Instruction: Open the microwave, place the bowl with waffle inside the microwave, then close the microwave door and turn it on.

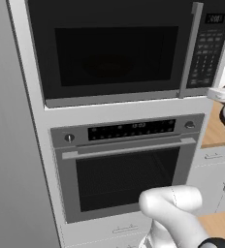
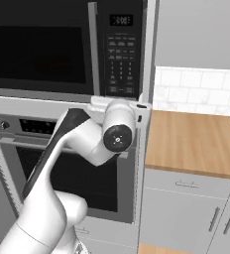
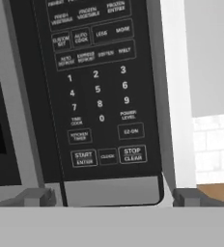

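The microwave [image 1: 119,48] sits built into the wall column above the oven [image 1: 126,164], and the microwave door [image 1: 109,51] is shut, its vertical grey handle [image 1: 191,48] just left of the keypad [image 3: 97,91]. The tool [image 3: 111,197] hovers close before the lower keypad, near the START and STOP buttons, its two fingertips [image 3: 36,197] spread wide apart and holding nothing. A wooden countertop [image 2: 196,144] lies right of the column.

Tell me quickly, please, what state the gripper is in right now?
Gripper: open, fingers wide apart, holding nothing, facing the microwave keypad.
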